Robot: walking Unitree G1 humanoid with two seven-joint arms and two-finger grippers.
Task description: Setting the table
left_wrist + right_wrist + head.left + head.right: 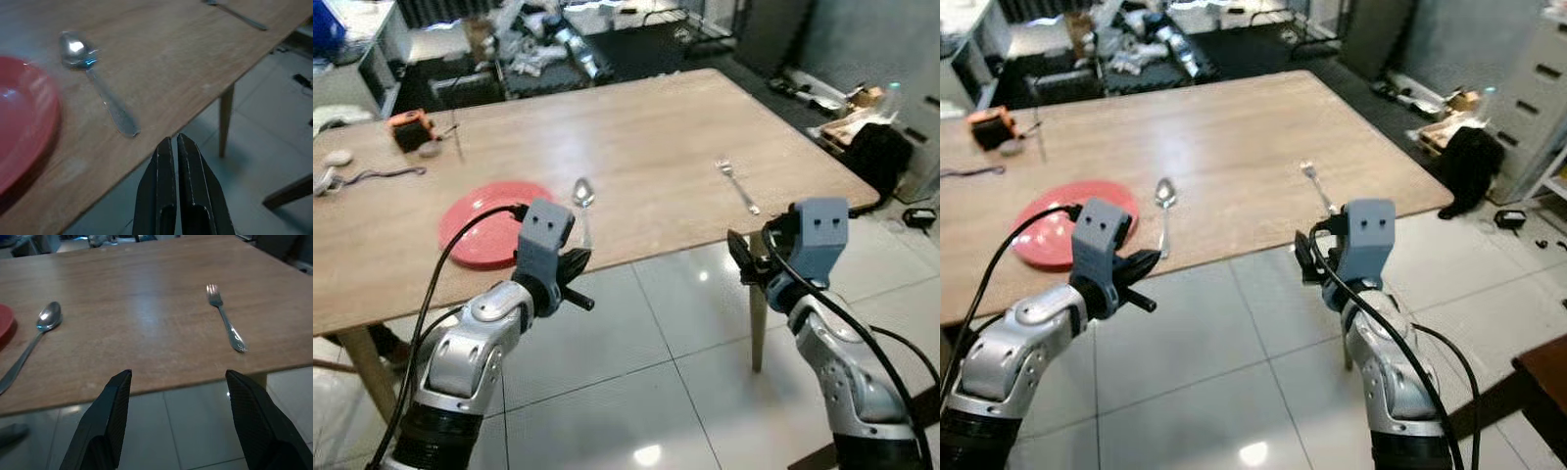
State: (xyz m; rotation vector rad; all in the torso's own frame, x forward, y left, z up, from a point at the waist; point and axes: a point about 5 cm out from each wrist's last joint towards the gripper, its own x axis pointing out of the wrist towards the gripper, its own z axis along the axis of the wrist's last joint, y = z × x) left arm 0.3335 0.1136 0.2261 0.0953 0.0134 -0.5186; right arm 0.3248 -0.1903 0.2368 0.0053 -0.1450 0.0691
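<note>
Spoon [582, 193] and fork [738, 186] lay on the wooden table [646, 127] before me in the left eye view, the spoon just beside the red plate [489, 221] on its right, bowl pointing away from me, and the fork well apart, further right near the table's edge. My left gripper [576, 284] hung off the near edge, below the plate and spoon, over the tiled floor [636, 392]. My right gripper [744, 262] hung off the edge too, just below the fork's handle. An orange and black object [411, 128] sat at the far left of the table.

From the right eye, the scene was the same: plate, spoon [1165, 193], then fork [1317, 188], with both my arms short of the tabletop.

Along my left wrist, my fingers [168, 196] were pressed together, clenched on nothing, pointing toward the spoon's handle [117, 115] near the table's edge; the plate's rim [29, 117] showed beside the spoon.

Along my right wrist, my fingers [112, 411] stood spread wide, released and empty, just off the edge. The fork [225, 323] lay ahead of one finger, the spoon [36, 335] off to the other side.
</note>
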